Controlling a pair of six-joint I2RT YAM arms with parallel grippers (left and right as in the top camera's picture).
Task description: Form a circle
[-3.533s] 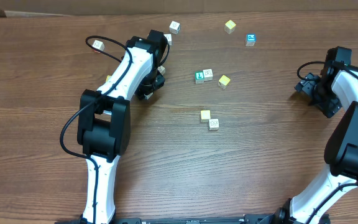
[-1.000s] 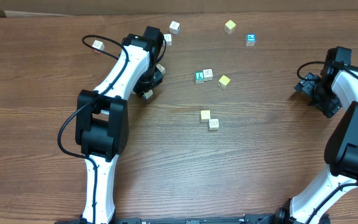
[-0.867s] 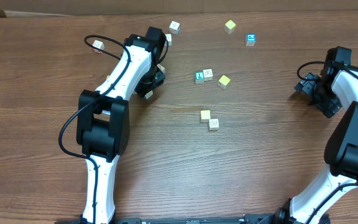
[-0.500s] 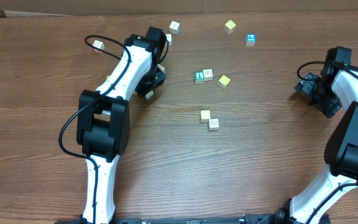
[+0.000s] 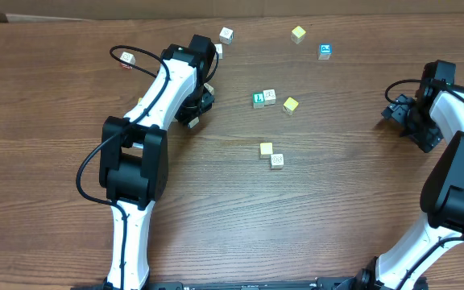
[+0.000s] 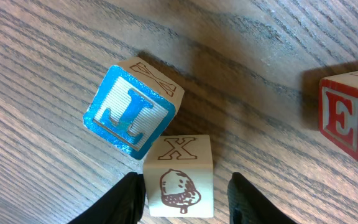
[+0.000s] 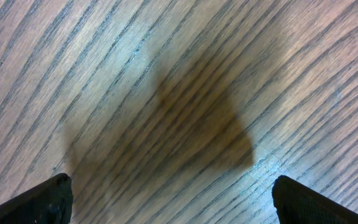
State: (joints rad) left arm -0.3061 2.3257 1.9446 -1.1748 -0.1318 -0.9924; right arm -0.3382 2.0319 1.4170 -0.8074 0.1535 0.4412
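From overhead, my left gripper point(image 5: 199, 102) is down just left of the middle of the table point(image 5: 71, 161). It sits over the circle's cubes point(image 5: 190, 121), which my arm mostly hides. Loose cubes point(image 5: 291, 105) lie scattered to the right, and my right gripper point(image 5: 396, 111) sits well apart, by the right edge.

At my left wrist, the cyan-blue J cube point(image 6: 131, 112), turned corner-on, touches the white acorn cube point(image 6: 179, 177), which is marked X. A red E cube point(image 6: 347, 118) stands apart from them. My fingers point(image 6: 128, 200) straddle the acorn cube, one against it and the other a sliver off, so I am not pinching it.

At my right wrist, my fingertips point(image 7: 33, 202) are spread wide over the wood.
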